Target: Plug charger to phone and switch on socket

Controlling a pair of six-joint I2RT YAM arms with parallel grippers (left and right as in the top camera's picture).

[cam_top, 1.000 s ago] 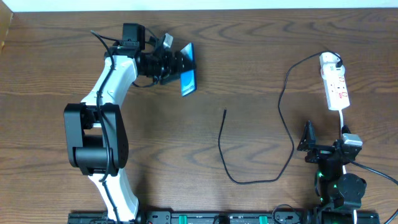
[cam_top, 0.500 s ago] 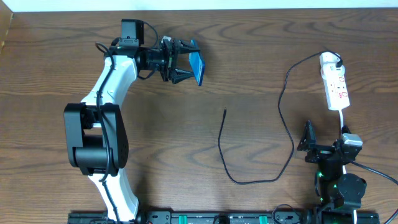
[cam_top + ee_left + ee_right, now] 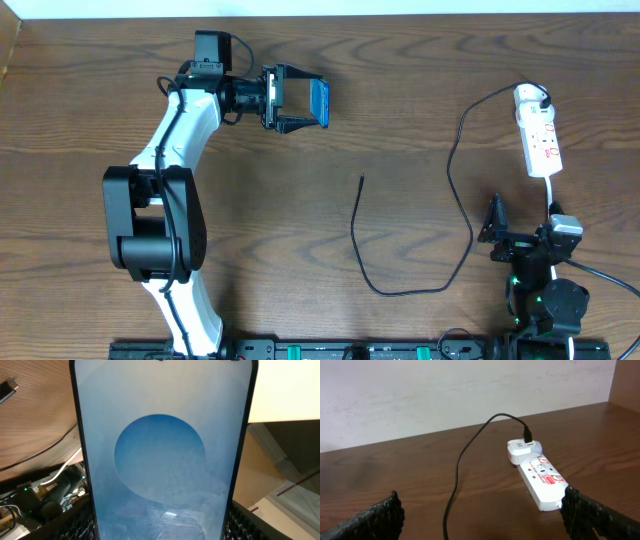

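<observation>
Within left claw point(image 3: 306, 100), phone point(image 3: 319, 102), cropped in wrist view

phone point(image 3: 160, 450) cropped top and bottom in left wrist view, socket point(image 3: 540, 477) near end hidden

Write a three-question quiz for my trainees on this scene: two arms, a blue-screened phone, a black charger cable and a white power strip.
1. True or false: the small connector tip of the thin black charger cable is plugged into the slim blue-screened phone.
2. Which gripper holds the phone? A. left gripper B. right gripper C. neither
3. Fill in: the cable's other end enters the long white power strip at the end ____ from the right arm's base (nearest or farthest).

Key: 1. False; the tip lies free on the brown wooden table. 2. A. 3. farthest.
</observation>
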